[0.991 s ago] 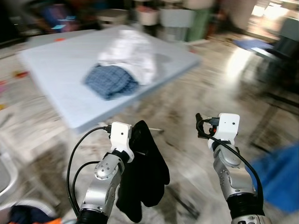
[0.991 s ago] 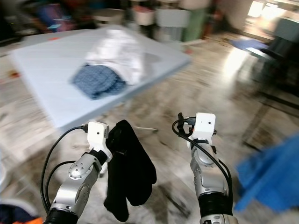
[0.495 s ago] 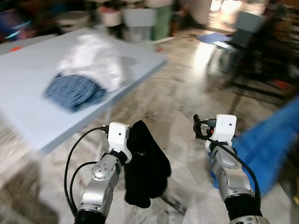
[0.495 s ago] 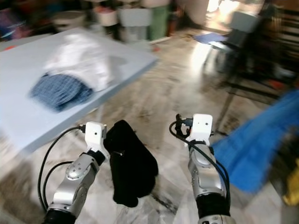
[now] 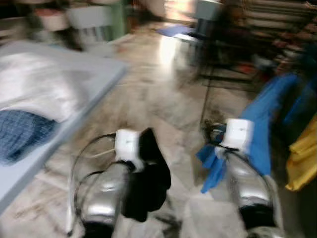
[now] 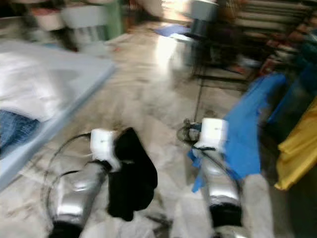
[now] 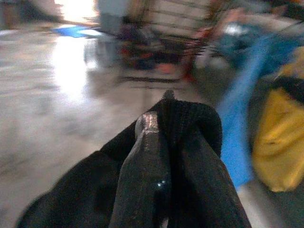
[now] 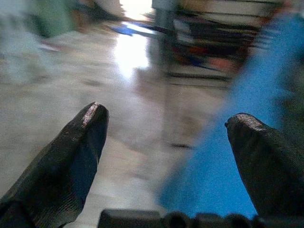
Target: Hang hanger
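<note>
A black garment [image 5: 147,184] hangs from my left gripper [image 7: 156,142], which is shut on it in front of my chest. In the left wrist view one black finger [image 7: 145,161] lies pressed into the bunched black cloth. I cannot make out a hanger in the blur. My right gripper [image 8: 166,137] is held up at the same height to the right, open, its two fingertips [image 8: 88,126] far apart with nothing between them. Beyond it hangs a blue cloth [image 5: 262,124].
A pale blue table [image 5: 94,82] on the left carries a white cloth [image 5: 39,94] and a blue checked cloth [image 5: 20,134]. A yellow cloth [image 5: 303,153] hangs at the far right. Dark racks and a chair [image 5: 210,20] stand behind. Marble floor [image 5: 158,94] lies ahead.
The whole view has swung to the right: the table slid off to the left, and the blue and yellow cloths came in. Both arms keep their pose, the black garment still held.
</note>
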